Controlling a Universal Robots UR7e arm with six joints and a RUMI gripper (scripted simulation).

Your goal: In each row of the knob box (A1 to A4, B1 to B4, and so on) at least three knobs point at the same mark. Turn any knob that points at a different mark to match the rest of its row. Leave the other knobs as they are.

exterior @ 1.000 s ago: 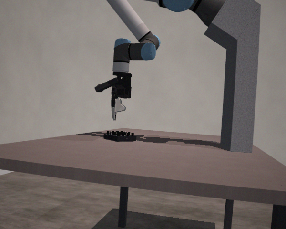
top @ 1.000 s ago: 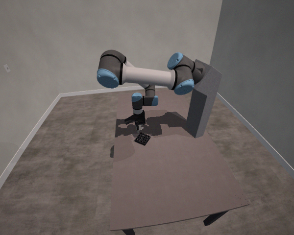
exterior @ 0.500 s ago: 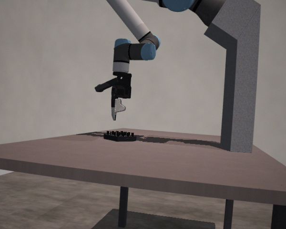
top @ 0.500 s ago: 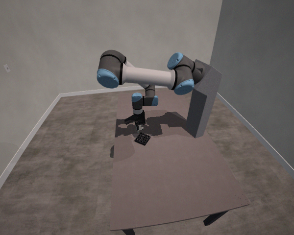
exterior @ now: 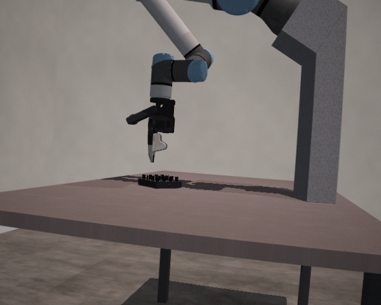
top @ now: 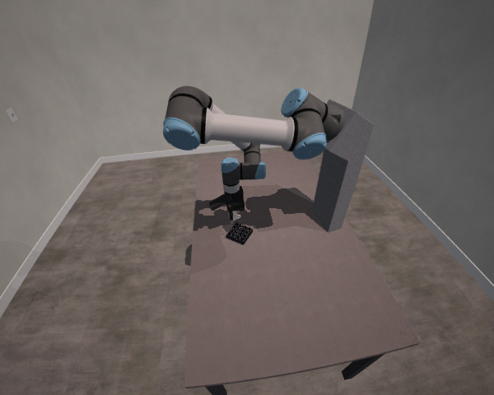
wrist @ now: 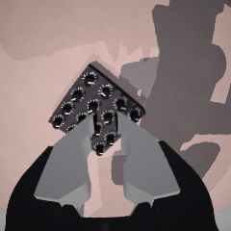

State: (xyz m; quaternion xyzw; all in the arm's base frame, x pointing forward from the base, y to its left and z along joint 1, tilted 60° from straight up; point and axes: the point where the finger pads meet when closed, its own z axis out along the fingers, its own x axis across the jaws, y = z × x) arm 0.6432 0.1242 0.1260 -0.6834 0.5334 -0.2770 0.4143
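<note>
The black knob box (top: 235,239) (exterior: 157,184) (wrist: 99,80) lies on the table, turned like a diamond in the wrist view. Its upright black knobs have pale marks around them; the row letters and most pointer directions are too small to read. My gripper (top: 231,221) (exterior: 152,161) (wrist: 106,114) points down above the box, clear of the knobs. Its fingers stand narrowly open with nothing between them. In the wrist view the gap frames a knob (wrist: 108,116) in the lower part of the box, and the fingers hide parts of some nearby knobs.
The table (top: 290,289) (exterior: 216,210) carries the grey arm pedestal (top: 337,191) (exterior: 325,131) to the right of the box. The arm's shadow falls across the table beside and behind the box. In the top view, the table's left edge runs close to the box.
</note>
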